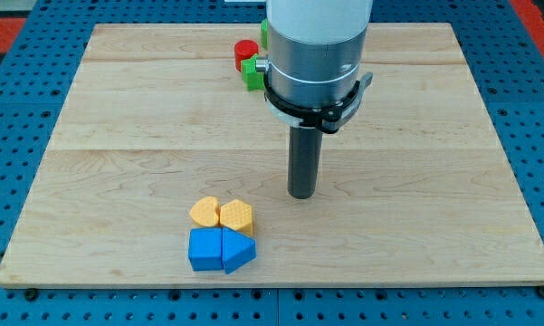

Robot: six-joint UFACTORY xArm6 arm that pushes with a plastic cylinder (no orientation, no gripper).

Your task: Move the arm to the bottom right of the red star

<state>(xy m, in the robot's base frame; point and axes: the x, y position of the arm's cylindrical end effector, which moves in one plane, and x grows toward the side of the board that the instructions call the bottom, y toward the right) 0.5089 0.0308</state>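
Observation:
A red block [244,52] sits near the view's top, left of the arm's body; its shape is partly hidden, so I cannot confirm it is the star. A green block [252,71] touches it just below, and another green piece [264,33] peeks out at the arm's edge. My tip [301,195] rests on the board near the middle, well below and to the right of the red block. The arm's white and grey body hides the area right of the red block.
A cluster sits at the view's bottom left of my tip: a yellow heart [205,211], a yellow hexagon-like block [237,215], a blue cube [204,249] and a blue wedge-shaped block [238,250]. The wooden board [118,136] ends at blue pegboard.

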